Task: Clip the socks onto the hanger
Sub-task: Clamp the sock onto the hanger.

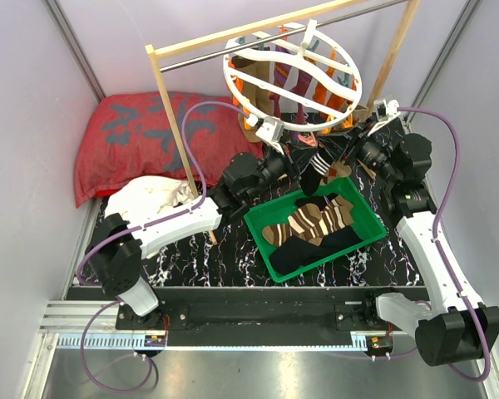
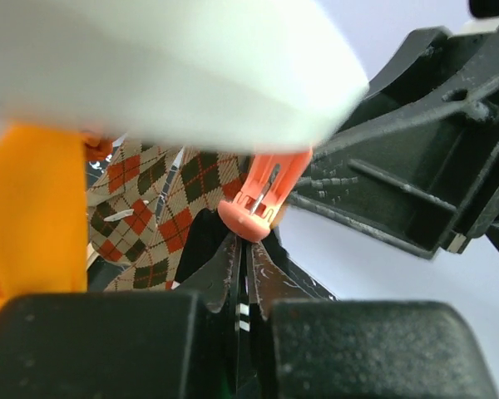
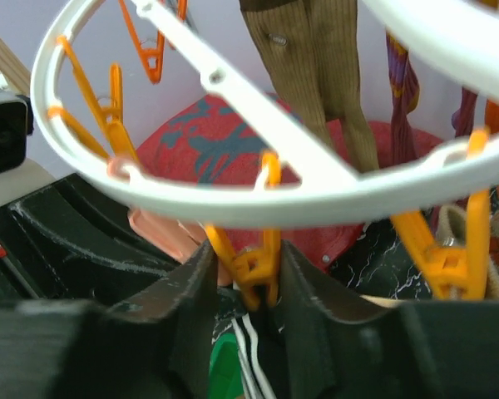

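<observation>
The white ring hanger [image 1: 291, 79] hangs from the rod, with several socks clipped to it, among them a brown argyle one [image 2: 150, 208] and a brown ribbed one [image 3: 316, 58]. My left gripper [image 1: 303, 166] is shut on a black sock with white stripes [image 1: 314, 176] and holds its edge up just under a salmon clip [image 2: 262, 204]. In the left wrist view the sock [image 2: 243, 287] is pinched thin between the fingertips. My right gripper [image 3: 245, 258] is closed on an orange clip [image 3: 262, 270] under the ring [image 3: 316, 195], with the striped sock [image 3: 254, 362] just below it.
A green bin [image 1: 266, 233] with brown-and-cream striped and dark socks sits below both grippers. A red pillow [image 1: 141, 137] and a white cloth [image 1: 154, 195] lie at the back left. The wooden frame's post [image 1: 170, 116] stands left of the hanger.
</observation>
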You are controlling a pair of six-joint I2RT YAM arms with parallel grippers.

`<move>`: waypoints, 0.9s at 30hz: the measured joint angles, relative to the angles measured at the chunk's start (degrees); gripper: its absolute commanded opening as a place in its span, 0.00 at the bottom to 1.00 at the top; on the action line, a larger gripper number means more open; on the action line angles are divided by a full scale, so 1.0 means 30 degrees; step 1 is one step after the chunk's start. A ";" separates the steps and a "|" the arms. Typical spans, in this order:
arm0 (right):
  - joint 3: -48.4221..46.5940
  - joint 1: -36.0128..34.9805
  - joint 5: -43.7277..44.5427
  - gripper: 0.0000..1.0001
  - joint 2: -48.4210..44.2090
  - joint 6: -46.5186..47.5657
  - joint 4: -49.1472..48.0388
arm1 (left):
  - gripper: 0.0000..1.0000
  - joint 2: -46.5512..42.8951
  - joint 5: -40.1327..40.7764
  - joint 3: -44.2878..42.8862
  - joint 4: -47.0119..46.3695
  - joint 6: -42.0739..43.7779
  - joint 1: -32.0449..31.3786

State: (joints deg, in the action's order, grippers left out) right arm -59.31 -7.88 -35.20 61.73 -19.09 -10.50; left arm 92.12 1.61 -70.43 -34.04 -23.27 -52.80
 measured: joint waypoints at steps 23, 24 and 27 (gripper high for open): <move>0.0867 0.0015 0.0437 0.71 -0.1035 0.0168 0.1632 | 0.73 -0.0328 -0.1756 0.2076 -0.1137 0.0342 0.1253; 0.0903 0.0015 0.0437 0.73 -0.1107 0.0211 0.1683 | 0.75 -0.0415 -0.2055 0.2113 -0.1246 0.0393 0.1377; 0.0918 0.0015 0.0546 0.79 -0.1428 0.0335 0.2033 | 0.81 -0.0648 -0.3002 0.2113 -0.1814 0.0561 0.1552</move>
State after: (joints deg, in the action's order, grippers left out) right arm -56.55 -7.84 -33.56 57.45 -18.09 -4.40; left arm 90.17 -7.40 -64.10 -39.48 -21.58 -48.14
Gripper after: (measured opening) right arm 0.746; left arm 0.758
